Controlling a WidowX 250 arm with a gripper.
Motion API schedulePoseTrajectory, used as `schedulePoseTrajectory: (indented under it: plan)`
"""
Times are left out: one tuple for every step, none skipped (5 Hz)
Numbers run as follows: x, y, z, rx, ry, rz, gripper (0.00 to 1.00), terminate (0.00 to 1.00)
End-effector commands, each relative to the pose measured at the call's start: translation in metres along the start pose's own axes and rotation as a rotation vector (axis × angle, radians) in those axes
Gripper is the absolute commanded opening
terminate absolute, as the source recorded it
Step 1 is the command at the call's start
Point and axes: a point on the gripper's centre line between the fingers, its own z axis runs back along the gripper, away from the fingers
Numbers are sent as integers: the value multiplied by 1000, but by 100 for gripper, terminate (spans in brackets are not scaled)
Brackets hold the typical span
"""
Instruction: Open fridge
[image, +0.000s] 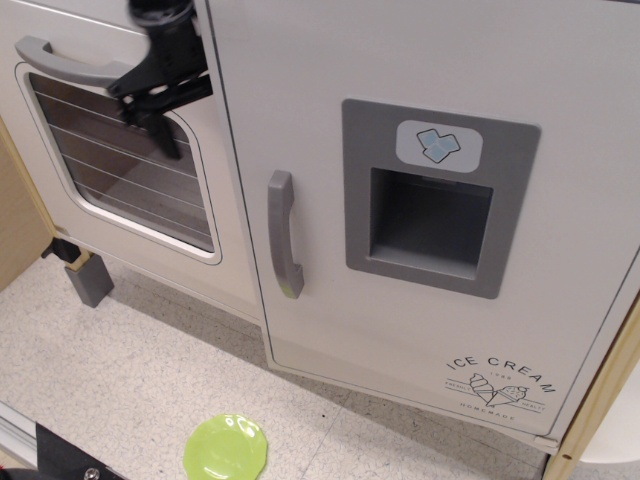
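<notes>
One dark finger (165, 135) visible, grip state unclear, fridge (420, 200) edge just right.

Floor (130, 370): pale speckled surface, fills lower left & bottom centre of frame, w/ a faint seam line running diagonally near bottom centre. Lime-green plate (226, 448) lies flat on it, bottom centre-left. White oven door (120, 160) w/ glass window & wire racks behind, upper left; grey horizontal handle (65, 62) at top. Wood side panel (20, 215) at left edge; small grey block (90, 280) at its foot. Light-wood post (600, 400) at lower right edge. Light even, soft shadows.
</notes>
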Motion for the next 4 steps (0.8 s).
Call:
schedulePoseTrajectory:
  plan:
    - [-20, 10, 20, 13, 8, -191, 100, 0]
    - [-43, 16, 27, 29, 65, -327, 100, 0]
    - [-70, 26, 29, 34, 72, -442, 100, 0]
    - [-103, 33, 29, 36, 73, -555, 100, 0]
